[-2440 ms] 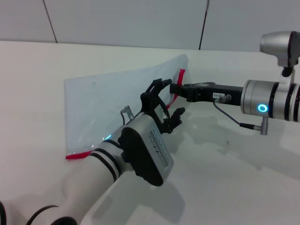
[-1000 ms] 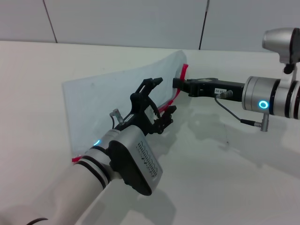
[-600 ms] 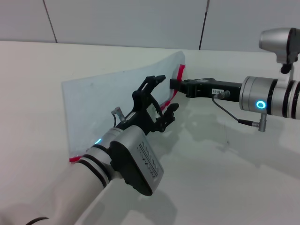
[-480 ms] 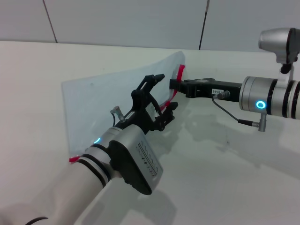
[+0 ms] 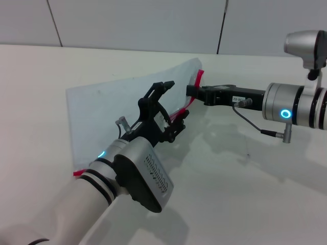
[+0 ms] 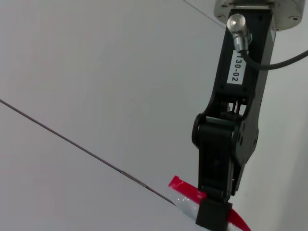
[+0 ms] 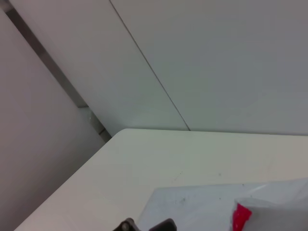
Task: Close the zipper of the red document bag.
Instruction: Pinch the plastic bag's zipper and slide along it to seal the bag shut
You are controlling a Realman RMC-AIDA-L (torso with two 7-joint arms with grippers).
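Note:
The red document bag (image 5: pixel 112 115) lies on the white table with its right end lifted, translucent and bowed. Its zipper (image 5: pixel 178 114) runs along the near lower edge, from a red end low on the left (image 5: pixel 77 172) to the raised far end (image 5: pixel 197 78). My right gripper (image 5: pixel 192 92) is shut on that far end; the left wrist view shows the right gripper (image 6: pixel 213 211) clamped over the red zipper strip (image 6: pixel 185 191). My left gripper (image 5: pixel 172 103) is at mid-zipper, its fingers (image 5: pixel 164 86) apart, with the red strip between them. In the right wrist view the bag (image 7: pixel 202 204) shows its red tip (image 7: pixel 240 216) and part of its translucent body.
The white table (image 5: pixel 245 194) stretches wide in front and to the right. A grey panelled wall (image 5: pixel 153 23) runs along the back edge. The right arm's cable (image 5: pixel 250 125) hangs below its wrist.
My left arm has drawn back toward the left along the zipper. The bag's left end has shifted slightly left. The right gripper stays clamped in about the same place.

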